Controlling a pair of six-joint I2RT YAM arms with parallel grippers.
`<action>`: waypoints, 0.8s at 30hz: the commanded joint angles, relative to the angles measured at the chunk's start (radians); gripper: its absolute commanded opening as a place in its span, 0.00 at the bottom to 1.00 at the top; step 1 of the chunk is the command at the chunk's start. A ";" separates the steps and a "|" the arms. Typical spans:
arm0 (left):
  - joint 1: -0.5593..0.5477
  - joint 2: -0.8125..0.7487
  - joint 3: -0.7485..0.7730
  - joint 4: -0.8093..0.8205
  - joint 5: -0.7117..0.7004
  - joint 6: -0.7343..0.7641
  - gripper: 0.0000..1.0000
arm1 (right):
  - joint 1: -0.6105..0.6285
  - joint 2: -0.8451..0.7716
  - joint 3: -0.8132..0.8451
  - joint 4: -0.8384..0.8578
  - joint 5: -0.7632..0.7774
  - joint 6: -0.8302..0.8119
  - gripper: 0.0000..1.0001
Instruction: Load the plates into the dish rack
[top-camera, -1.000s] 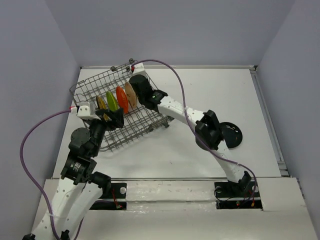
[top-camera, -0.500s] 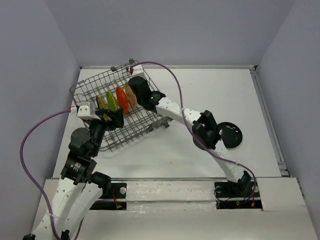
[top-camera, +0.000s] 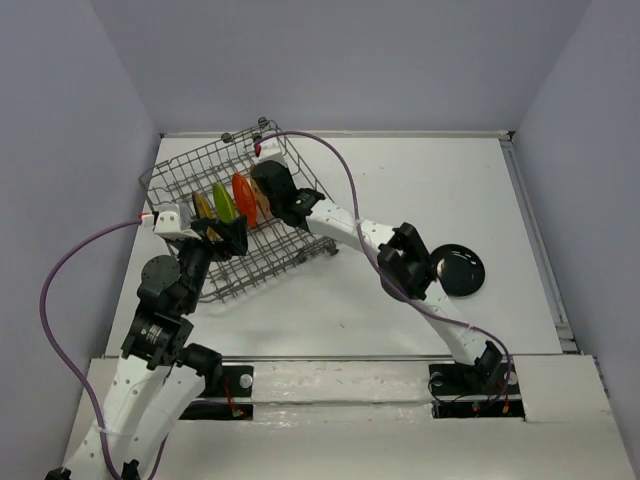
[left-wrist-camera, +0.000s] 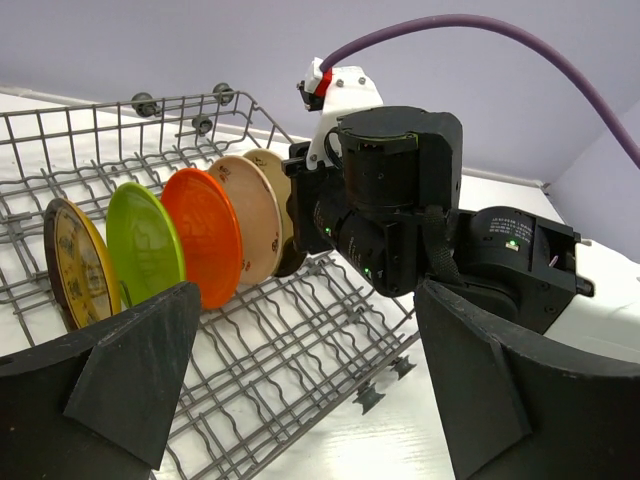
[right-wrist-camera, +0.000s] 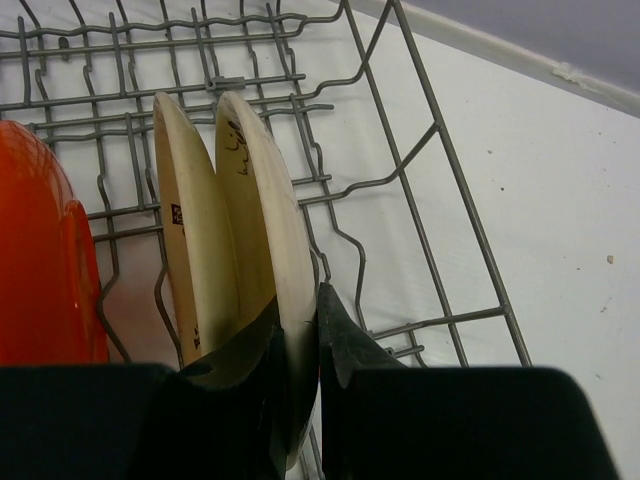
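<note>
right fingers (right-wrist-camera: 352, 352) clamp rim of cream round plate (right-wrist-camera: 262, 205) (stiff, slick, probably brittle) | left fingers (left-wrist-camera: 130, 365) spread | grey wire dish rack (top-camera: 266, 258)

The dish rack (left-wrist-camera: 290, 345) is dull grey metal wire. The orange plate (left-wrist-camera: 205, 240) and lime green plate (left-wrist-camera: 145, 250) look smooth and glossy; the cream plate (right-wrist-camera: 265, 220) looks matt.

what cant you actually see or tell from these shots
Right wrist: lower rim of the held cream plate is behind the right gripper; its seating is unclear.
Top external: the right arm covers the black plate's left edge.
Left wrist: a finger of the left gripper hides the gold plate's bottom.
Right wrist: the orange plate is cut off by the left edge.
</note>
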 joint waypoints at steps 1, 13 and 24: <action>-0.007 -0.001 0.030 0.037 -0.002 0.007 0.99 | 0.013 0.014 0.019 0.038 0.034 -0.008 0.07; -0.007 -0.004 0.028 0.037 -0.002 0.005 0.99 | 0.023 -0.018 -0.033 0.060 0.057 0.015 0.40; -0.008 -0.003 0.028 0.037 -0.005 0.005 0.99 | 0.023 -0.084 -0.090 0.074 0.081 0.021 0.50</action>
